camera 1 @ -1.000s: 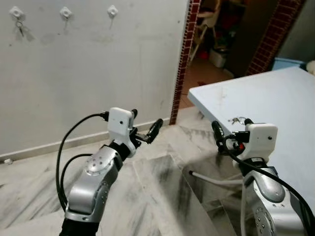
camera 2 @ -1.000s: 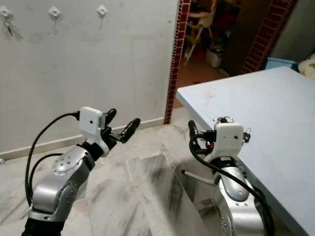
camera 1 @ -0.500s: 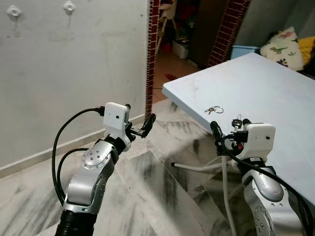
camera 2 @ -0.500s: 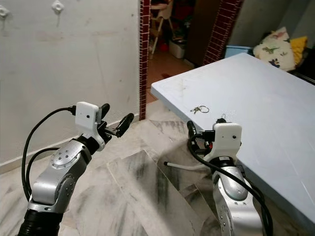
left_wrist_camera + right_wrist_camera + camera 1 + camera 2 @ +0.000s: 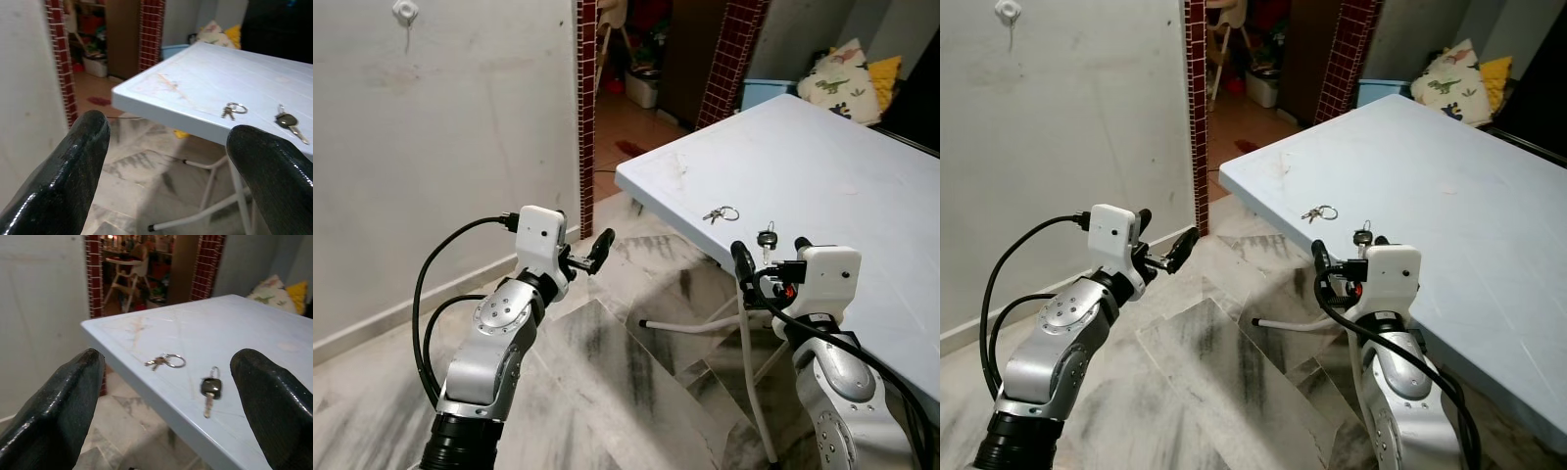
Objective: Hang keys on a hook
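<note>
We see a pale blue table [image 5: 822, 166] with two sets of keys near its front edge: a small bunch on a ring [image 5: 720, 213] and, just beside it toward us, a single black-headed key [image 5: 767, 237]. The two lie apart, not touching. Our right gripper [image 5: 166, 401] is raised before the table edge, close to the black-headed key, its jaws spread wide and holding nothing. Our left gripper [image 5: 171, 161] is held up over the marble floor [image 5: 607, 382], well apart from the table, jaws also wide and empty.

The head views give us the wall [image 5: 440, 137] on the left with one white hook [image 5: 405, 11] high up, far from the keys, and a brick-edged doorway [image 5: 582, 98] between wall and table. The right wrist view looks across the tabletop, showing the ring [image 5: 165, 361] and the black key [image 5: 210, 389] between its fingers [image 5: 54, 411], with a high chair [image 5: 128, 271] in the room beyond. The left wrist view catches both key sets from the side, plus the table's white legs [image 5: 215, 196] and cushions [image 5: 220, 36] behind.
</note>
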Controlling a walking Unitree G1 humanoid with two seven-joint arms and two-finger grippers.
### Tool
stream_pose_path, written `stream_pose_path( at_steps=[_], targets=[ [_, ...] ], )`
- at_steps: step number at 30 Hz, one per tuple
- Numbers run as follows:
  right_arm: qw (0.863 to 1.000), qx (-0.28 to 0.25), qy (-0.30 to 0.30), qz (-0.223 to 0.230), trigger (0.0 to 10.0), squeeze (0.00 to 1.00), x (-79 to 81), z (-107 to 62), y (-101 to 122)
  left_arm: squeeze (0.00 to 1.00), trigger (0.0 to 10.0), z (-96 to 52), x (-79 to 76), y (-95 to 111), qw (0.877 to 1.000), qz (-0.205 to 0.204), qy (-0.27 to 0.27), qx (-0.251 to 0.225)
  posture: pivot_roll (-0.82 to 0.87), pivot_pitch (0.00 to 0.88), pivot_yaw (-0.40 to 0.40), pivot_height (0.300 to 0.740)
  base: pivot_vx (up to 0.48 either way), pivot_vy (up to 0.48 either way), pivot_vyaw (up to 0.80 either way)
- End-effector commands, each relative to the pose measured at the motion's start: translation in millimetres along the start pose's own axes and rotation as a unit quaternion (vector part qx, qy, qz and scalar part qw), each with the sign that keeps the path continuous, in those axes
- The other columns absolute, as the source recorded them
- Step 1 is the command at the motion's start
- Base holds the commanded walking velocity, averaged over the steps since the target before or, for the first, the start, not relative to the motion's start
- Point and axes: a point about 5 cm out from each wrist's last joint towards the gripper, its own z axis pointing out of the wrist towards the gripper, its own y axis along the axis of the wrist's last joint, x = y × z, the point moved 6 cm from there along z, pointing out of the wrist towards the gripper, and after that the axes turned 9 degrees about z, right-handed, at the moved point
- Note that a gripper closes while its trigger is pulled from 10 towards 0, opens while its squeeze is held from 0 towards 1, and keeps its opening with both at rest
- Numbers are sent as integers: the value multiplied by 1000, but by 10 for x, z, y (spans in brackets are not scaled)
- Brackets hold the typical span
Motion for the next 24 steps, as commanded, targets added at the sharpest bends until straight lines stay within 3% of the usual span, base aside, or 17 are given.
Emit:
stream_pose_path(
  at_steps=[1,24],
  targets=[
    [1000,-8,-11,-2,10000,0,-42,8,47,0,10000,29,-29,49,1000,5,-3,-5,68,9,-49,740,0,0,-788],
    [1000,-14,-26,4,10000,0,-60,-5,42,0,10000,87,60,42,1000,18,-4,6,75,19,-21,740,0,0,-788]
  ],
)
